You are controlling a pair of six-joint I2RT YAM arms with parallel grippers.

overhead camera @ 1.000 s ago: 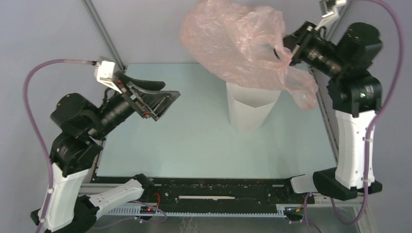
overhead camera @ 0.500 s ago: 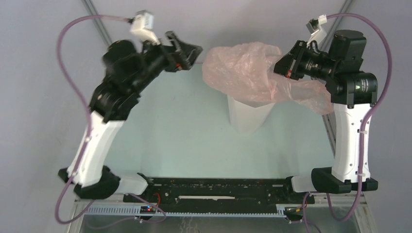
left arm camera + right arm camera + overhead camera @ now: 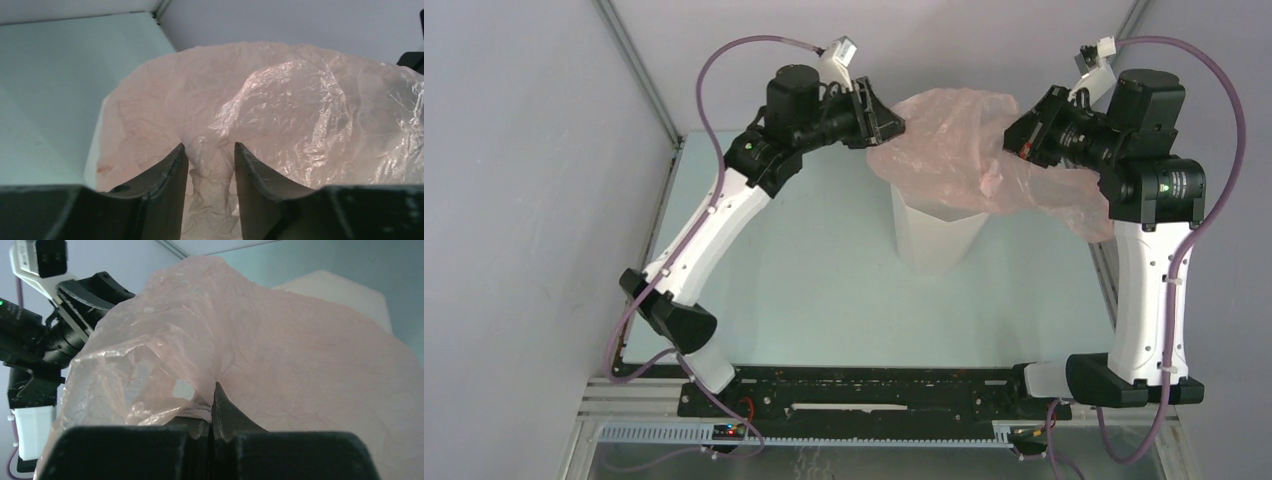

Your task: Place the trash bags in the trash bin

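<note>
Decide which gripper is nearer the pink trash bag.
Right: the right gripper is shut on the trash bag. The left gripper, open, straddles a fold on its other side, not yet clamped.

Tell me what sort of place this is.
Probably a robotics lab test cell, not a home: two robot arms bolted at a pale-green table, plain grey walls with metal framing, and only a white trash bin and a pink trash bag as props.
</note>
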